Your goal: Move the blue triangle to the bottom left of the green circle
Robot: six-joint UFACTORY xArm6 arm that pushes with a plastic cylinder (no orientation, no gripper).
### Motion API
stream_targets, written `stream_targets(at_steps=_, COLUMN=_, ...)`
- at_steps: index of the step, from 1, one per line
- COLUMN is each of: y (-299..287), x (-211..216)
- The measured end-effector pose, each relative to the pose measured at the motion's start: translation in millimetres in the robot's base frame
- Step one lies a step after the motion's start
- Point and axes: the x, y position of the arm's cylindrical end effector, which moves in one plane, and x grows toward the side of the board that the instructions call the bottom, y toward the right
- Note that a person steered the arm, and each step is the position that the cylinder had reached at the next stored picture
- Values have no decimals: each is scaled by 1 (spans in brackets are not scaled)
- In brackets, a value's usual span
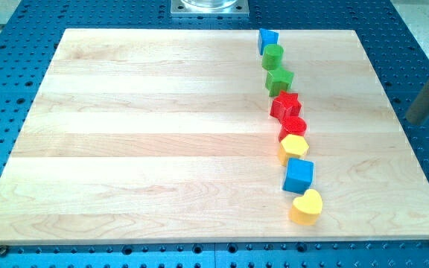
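Observation:
The blue triangle [267, 39] sits at the view's top edge of the wooden board [147, 149], right of centre. The green circle [273, 55] lies just below it, touching or nearly touching. My rod comes in from the view's right edge, and my tip [417, 119] is off the board's right side over the blue table. It is far to the right of both blocks and lower in the view.
Below the green circle a curved line of blocks runs down the view: a green star [279, 80], a red star [285, 104], a red circle [293, 126], a yellow hexagon [293, 147], a blue cube [299, 176] and a yellow heart [306, 206].

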Motion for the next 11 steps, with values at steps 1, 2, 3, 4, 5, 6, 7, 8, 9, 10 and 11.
stream_targets(at_steps=1, y=-25, x=-59)
stream_targets(at_steps=2, y=-2, x=-93)
stream_targets(at_steps=3, y=-27, x=-138)
stream_targets(at_steps=4, y=-71, x=-229)
stream_targets(at_steps=5, y=-75, x=-233)
stream_targets(at_steps=6, y=-84, x=-225)
stream_targets(at_steps=7, y=-124, x=-233)
stream_targets(at_steps=8, y=-163, x=-226)
stream_targets(at_steps=9, y=-179, x=-221)
stream_targets(at_steps=10, y=-192, x=-213)
stream_targets(at_steps=11, y=-228, x=-196)
